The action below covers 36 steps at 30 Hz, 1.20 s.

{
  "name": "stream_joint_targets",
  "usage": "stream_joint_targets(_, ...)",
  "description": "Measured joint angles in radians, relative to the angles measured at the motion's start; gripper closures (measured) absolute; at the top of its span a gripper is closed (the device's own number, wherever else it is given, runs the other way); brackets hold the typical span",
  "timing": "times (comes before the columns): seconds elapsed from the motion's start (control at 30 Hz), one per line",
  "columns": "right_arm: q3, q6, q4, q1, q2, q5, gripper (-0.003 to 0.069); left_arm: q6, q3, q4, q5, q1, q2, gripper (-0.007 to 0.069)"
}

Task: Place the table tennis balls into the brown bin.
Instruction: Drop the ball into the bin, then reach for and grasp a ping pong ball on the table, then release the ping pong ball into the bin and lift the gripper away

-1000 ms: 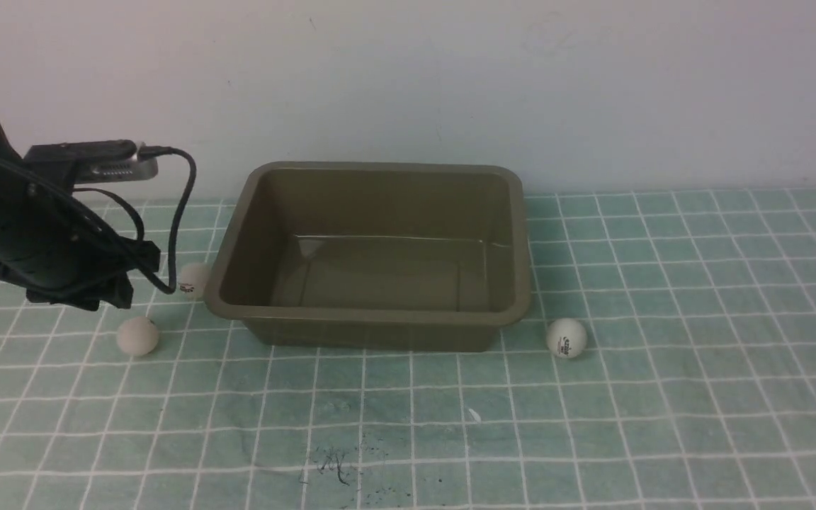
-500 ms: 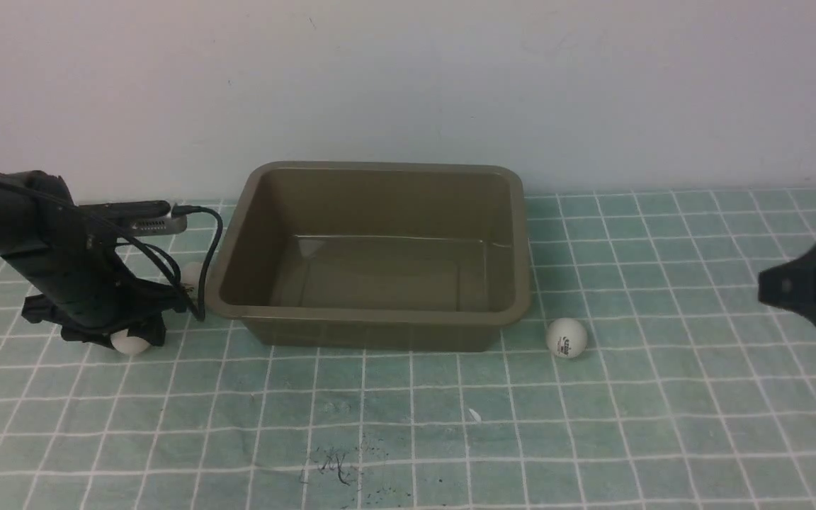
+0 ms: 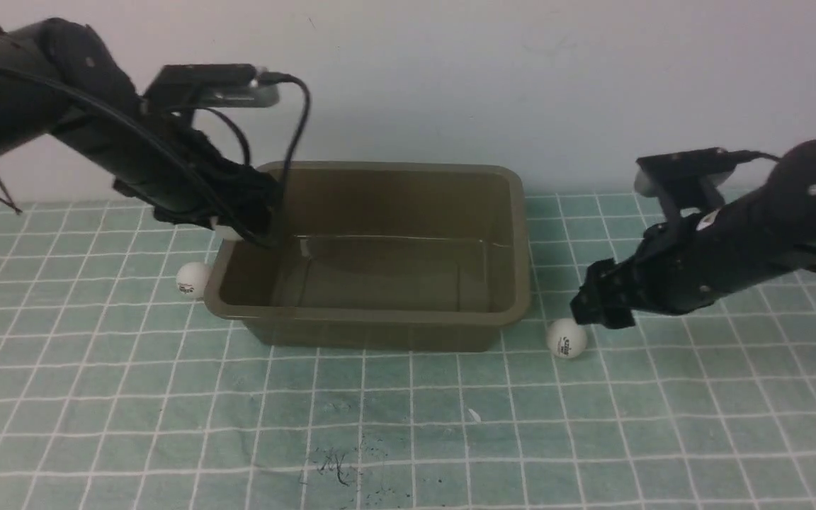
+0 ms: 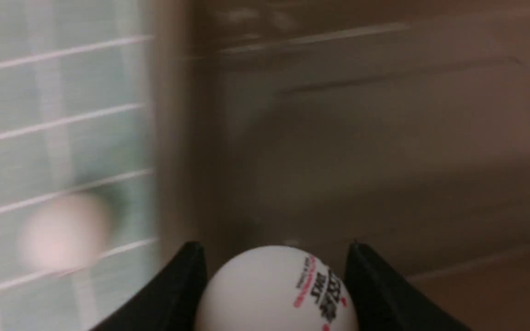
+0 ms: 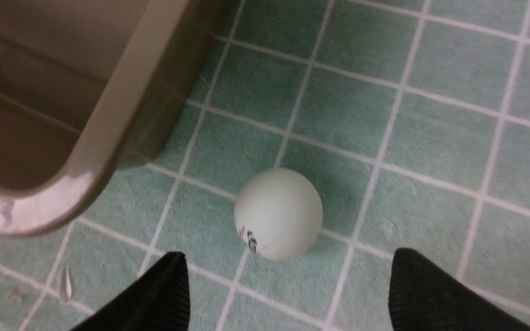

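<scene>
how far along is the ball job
Done: nothing, the brown bin is empty. In hand: the left hand holds one ball over it. Left: the open right hand hangs over a second ball; a third ball lies beside the bin's left wall.

Test bench: green checked cloth, bare wall

Olive-brown bin upright — left ball beside its left wall, right ball by its right front corner, third ball held aloft over its left rim.
</scene>
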<state>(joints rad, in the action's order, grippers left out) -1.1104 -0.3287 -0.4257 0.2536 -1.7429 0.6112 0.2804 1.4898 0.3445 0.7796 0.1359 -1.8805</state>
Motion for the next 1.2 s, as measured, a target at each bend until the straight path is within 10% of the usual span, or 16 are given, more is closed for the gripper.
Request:
stream_joint_targets(0.23, -0.082, 0.012, 0.000, 0.033, -0.204, -0.006, 0.0139, -0.002, 0.021, 0.009, -0.025, 0.093, -0.088, 0.0076)
stream_joint_targets(0.33, -0.087, 0.033, 0.032, 0.033, -0.238, -0.039, 0.0260, -0.057, 0.089, -0.037, 0.022, 0.071, -0.076, 0.0048)
stream_joint_targets(0.43, -0.088, 0.077, 0.073, 0.029, -0.230, -0.044, 0.0305, -0.107, 0.142, -0.106, 0.091, 0.031, -0.052, 0.0174)
stream_joint_targets(0.57, -0.093, 0.120, 0.116, 0.021, -0.134, 0.013, 0.0298, -0.161, 0.181, -0.228, 0.160, -0.085, -0.027, 0.0530)
stream_joint_targets(0.77, -0.171, 0.088, 0.034, 0.068, 0.016, 0.022, 0.0298, -0.127, 0.182, -0.190, 0.180, -0.192, -0.086, 0.0618)
stream_joint_targets(0.97, -0.380, 0.010, -0.028, 0.148, -0.098, 0.051, 0.0280, -0.003, 0.182, -0.088, 0.127, -0.176, -0.214, 0.0428)
stream_joint_targets(1.2, -0.600, 0.048, 0.023, 0.145, -0.112, 0.252, 0.0088, 0.011, 0.182, -0.056, 0.020, -0.168, -0.319, 0.0066)
